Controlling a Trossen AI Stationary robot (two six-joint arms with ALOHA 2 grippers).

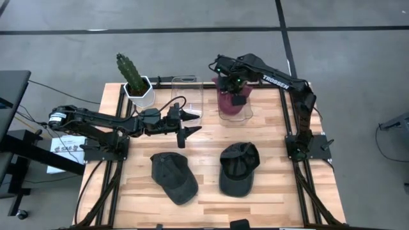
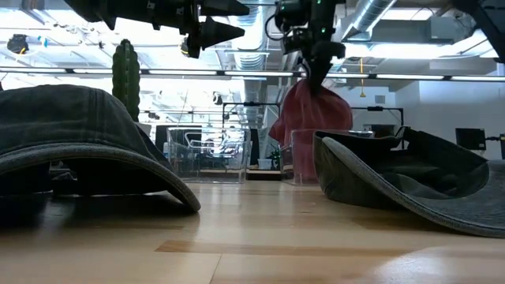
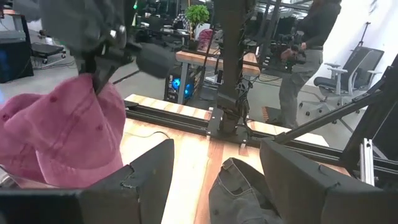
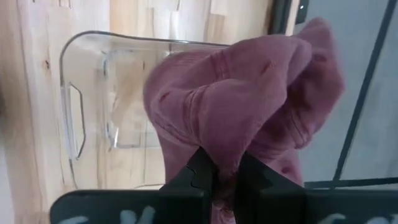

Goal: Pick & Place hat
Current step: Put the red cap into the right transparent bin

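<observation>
left gripper (image 1: 186, 125) hangs above the table's middle with its fingers partly open, holding nothing. just beside it, toward the back edge, stands an empty clear plastic bin (image 1: 186, 96). right gripper (image 1: 238, 97) is pinched tight on a fold of the crumpled pink cloth hat (image 1: 229, 101), which hangs from the fingertips over a second clear plastic bin (image 4: 99, 112) at the back right; whether the hat's lower part touches that bin cannot be told. on the light wooden slat table (image 1: 211, 195), two dark grey denim caps lie near the front: the left cap (image 1: 174, 177) crown up, the right cap (image 1: 238, 168) upturned, apart from each other and well apart from the pink hat. a green cactus in a white pot (image 1: 135, 82) stands at the back left corner. beyond the table, a person in dark clothing (image 3: 305, 56) stands beside an office chair (image 3: 342, 74).
</observation>
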